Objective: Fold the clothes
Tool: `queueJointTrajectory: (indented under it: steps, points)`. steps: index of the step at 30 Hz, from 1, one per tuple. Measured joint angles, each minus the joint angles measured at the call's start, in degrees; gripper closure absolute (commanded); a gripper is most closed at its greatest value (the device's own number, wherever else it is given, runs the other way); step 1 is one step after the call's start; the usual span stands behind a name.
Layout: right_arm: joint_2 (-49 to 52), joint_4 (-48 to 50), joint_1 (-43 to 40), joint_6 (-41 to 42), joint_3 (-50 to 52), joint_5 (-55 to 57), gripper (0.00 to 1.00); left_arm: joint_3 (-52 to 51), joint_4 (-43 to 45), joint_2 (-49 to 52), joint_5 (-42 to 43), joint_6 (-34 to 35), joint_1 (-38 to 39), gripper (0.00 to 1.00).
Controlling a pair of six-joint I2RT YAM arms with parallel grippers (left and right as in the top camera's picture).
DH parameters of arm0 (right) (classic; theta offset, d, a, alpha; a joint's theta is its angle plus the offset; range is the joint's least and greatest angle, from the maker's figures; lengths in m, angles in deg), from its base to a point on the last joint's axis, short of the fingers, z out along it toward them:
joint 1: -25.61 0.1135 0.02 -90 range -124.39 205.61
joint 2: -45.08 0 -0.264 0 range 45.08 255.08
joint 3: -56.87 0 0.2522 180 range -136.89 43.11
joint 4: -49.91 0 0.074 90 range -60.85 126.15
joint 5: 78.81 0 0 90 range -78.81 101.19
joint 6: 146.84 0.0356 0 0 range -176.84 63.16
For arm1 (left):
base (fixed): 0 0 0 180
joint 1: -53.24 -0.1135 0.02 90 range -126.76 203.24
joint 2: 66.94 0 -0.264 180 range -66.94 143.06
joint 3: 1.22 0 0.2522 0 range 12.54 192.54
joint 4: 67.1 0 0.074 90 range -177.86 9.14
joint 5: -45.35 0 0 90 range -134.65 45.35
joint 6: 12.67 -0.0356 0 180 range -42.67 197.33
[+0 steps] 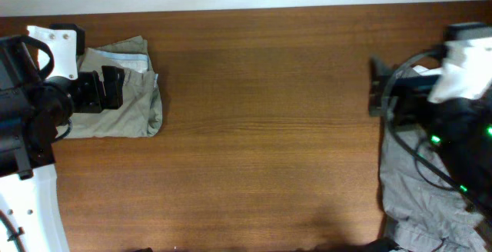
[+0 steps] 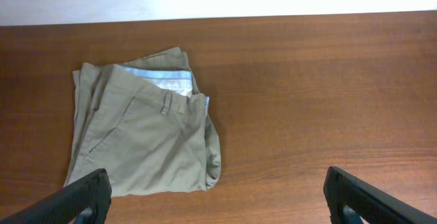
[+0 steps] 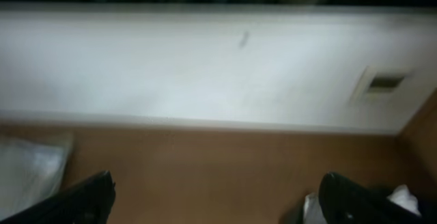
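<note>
Khaki shorts: folded into a compact, roughly square bundle, lying flat at the far left corner of the desk.
Shorts, left wrist view: the waistband is at the far side, with a strip of pale lining showing along it. A belt loop and a slanted pocket opening are on top. The folded edge on the right bulges slightly.
Left claw: it hovers over the left part of the shorts, pointing toward the middle of the desk. In its own camera the two fingers stand wide apart at the bottom corners, spread with nothing between them.
Right claw: it sits at the right edge of the desk, well apart from the shorts. In its own camera the fingers are spread wide and hold nothing.
Grey garment: crumpled at the near right edge of the desk, partly under the right arm and its cables.
Right wrist view: blurred, with a pale wall above the brown desk. A pale cloth lies low on the left, but I cannot tell which garment it is.
</note>
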Motion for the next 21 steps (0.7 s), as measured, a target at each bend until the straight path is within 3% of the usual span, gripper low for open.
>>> queueJointTrajectory:
  steps: [2, 6, 11, 16, 21]
  points:
    - [-4.22, 4.76, -4.83, -0.04, 4.74, -0.72, 0.01, -0.02, -0.09, 0.00, -0.22, 0.00, 0.00, 0.01]
    - [-16.74, 17.42, -14.64, -0.07, 28.22, -6.86, 0.01, -0.09, -0.17, 0.00, -0.44, 0.00, 0.00, 0.01]
    - [-37.24, 25.79, -15.76, -0.07, 58.45, -9.86, 0.01, -0.26, -0.26, 0.04, -0.61, 0.00, 0.00, 0.01]
    - [-53.24, 29.14, -15.76, -0.11, 75.28, -10.23, 0.01, -0.28, -0.35, 0.04, -0.63, 0.00, 0.00, 0.01]
    - [-58.99, 30.10, -15.82, -0.11, 85.22, -10.27, 0.01, -0.28, -0.33, 0.04, -0.63, 0.00, 0.00, 0.01]
